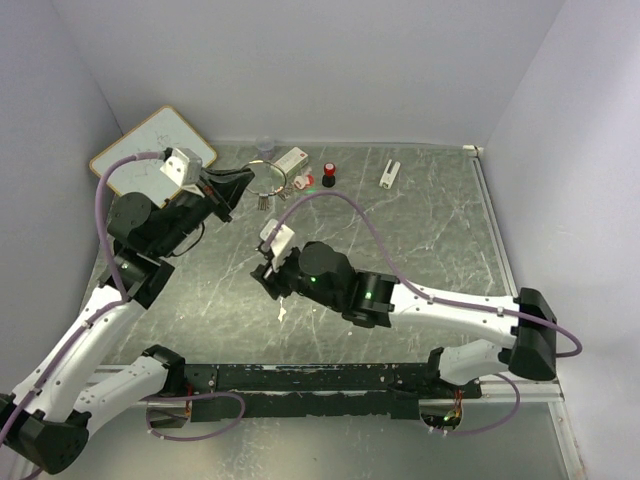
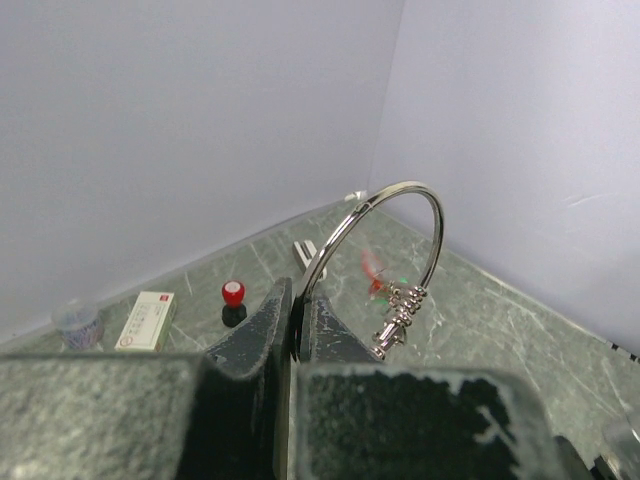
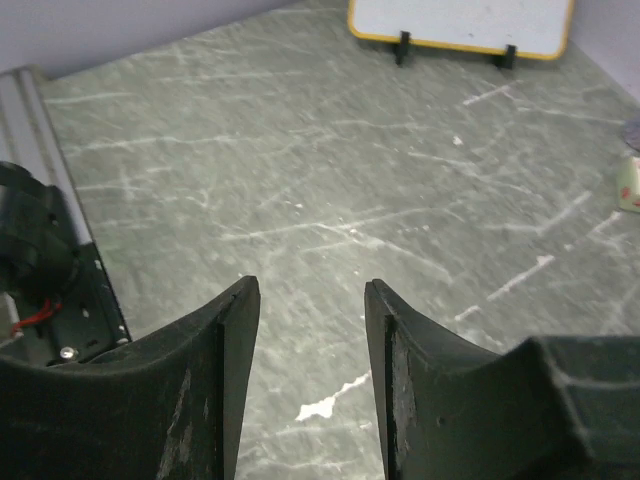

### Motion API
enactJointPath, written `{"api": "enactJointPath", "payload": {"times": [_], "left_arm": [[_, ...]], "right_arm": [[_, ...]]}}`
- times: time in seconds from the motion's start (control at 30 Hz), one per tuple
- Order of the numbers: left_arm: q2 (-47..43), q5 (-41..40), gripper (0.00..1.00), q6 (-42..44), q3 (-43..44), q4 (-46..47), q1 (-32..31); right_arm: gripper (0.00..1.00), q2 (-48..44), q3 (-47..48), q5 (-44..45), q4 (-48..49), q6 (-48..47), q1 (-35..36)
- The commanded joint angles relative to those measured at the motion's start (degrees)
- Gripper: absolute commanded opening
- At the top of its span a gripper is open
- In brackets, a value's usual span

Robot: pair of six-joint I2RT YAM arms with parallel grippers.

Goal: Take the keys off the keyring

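Observation:
My left gripper (image 1: 243, 187) (image 2: 297, 300) is shut on the keyring (image 1: 270, 178) (image 2: 400, 190), a silver wire loop held up above the far table. Small silver rings and a metal piece (image 2: 400, 315) hang from the loop's free end. Blurred red and green key heads (image 1: 305, 182) (image 2: 375, 270) show just beyond the loop; whether they hang from it is unclear. My right gripper (image 1: 268, 270) (image 3: 305, 285) hovers open over the middle of the table, nothing between its fingers. A small pale piece (image 1: 283, 313) (image 3: 325, 400) lies on the table under it; whether it is a key I cannot tell.
A black cylinder with a red cap (image 1: 328, 175) (image 2: 233, 295), a white box (image 1: 290, 160) (image 2: 145, 318) and a clear cup (image 1: 265, 147) stand at the back. A white block (image 1: 390, 172) lies back right. A whiteboard (image 1: 150, 150) (image 3: 460, 25) leans in the back-left corner.

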Motion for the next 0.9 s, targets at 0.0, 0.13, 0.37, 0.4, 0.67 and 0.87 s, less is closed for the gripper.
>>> {"api": "enactJointPath", "payload": {"times": [0.0, 0.13, 0.37, 0.4, 0.67, 0.87], "left_arm": [[-3.3, 0.6, 0.07, -1.0, -1.9, 4.6, -0.3], [-4.5, 1.0, 0.07, -0.4, -2.8, 4.6, -0.3], [-5.6, 6.5, 0.07, -0.3, -4.2, 5.8, -0.3], [-5.9, 7.3, 0.07, -0.4, -4.4, 6.1, -0.3], [-5.6, 13.7, 0.07, -1.5, -3.9, 6.7, -0.3], [-5.8, 14.2, 0.07, -2.0, -4.1, 6.8, -0.3]], "right_arm": [[0.43, -10.1, -4.9, 11.1, 8.5, -3.4, -0.1], [0.40, -17.9, -9.6, 14.8, 14.0, -5.3, 0.0], [0.38, -23.6, -13.2, 17.1, 19.1, -6.7, 0.0], [0.38, -23.5, -13.5, 16.9, 19.6, -6.8, -0.1], [0.38, -20.9, -13.2, 15.8, 21.3, -8.7, -0.1], [0.39, -21.3, -13.3, 14.9, 21.7, -8.8, -0.1]]}}
